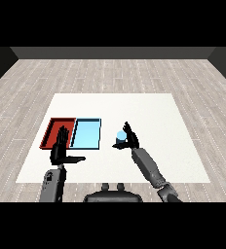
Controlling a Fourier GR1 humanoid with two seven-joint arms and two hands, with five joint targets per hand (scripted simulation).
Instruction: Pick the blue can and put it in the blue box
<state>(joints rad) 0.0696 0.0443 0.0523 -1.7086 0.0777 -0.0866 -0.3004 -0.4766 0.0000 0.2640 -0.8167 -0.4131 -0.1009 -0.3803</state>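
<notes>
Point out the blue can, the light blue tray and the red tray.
blue can (pixel 121 136): head view, its top.
light blue tray (pixel 87 133): head view, its bare floor.
red tray (pixel 55 127): head view, its bare floor.

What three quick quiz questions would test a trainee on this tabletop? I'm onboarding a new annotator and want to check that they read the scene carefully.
1. True or false: the blue can already lies inside the light blue tray.
2. Which hand is at the can? A) the left hand B) the right hand
3. Fill in: the red tray lies on the ____ side of the light blue tray, as the robot sees it.

Key
1. False: the can is on the white table, to the right of the tray.
2. B: its fingers curl round the can.
3. Left.
</notes>
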